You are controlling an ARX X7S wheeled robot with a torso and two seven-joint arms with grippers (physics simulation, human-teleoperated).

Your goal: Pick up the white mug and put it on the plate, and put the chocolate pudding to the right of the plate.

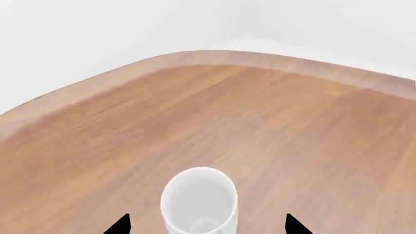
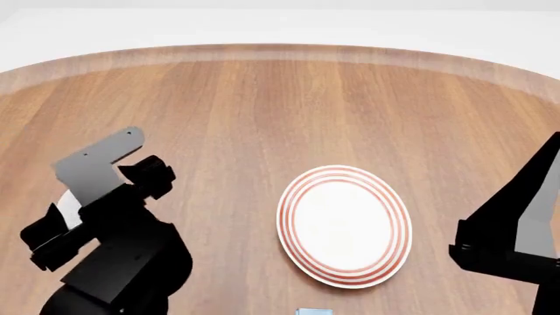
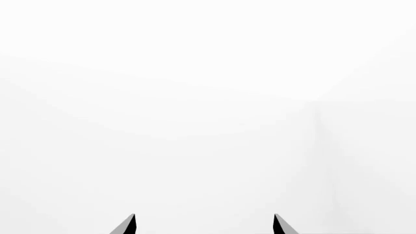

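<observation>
Approaching white mug [image 1: 198, 201], L gripper [image 1: 206, 225] released, R gripper [image 3: 204, 224] released, no legible text.

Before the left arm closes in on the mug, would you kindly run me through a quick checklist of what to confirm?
1. Left gripper open, fingertips apart: ok.
2. White mug ahead of the fingertips, not yet gripped: ok.
3. Mug handle direction: cannot tell, no handle shows.
4. Plate bare for the mug: ok.
5. Right gripper open, away from the table, facing a blank wall: ok.
6. Chocolate pudding: cannot tell, only a sliver shows at the head view's lower edge.
</observation>
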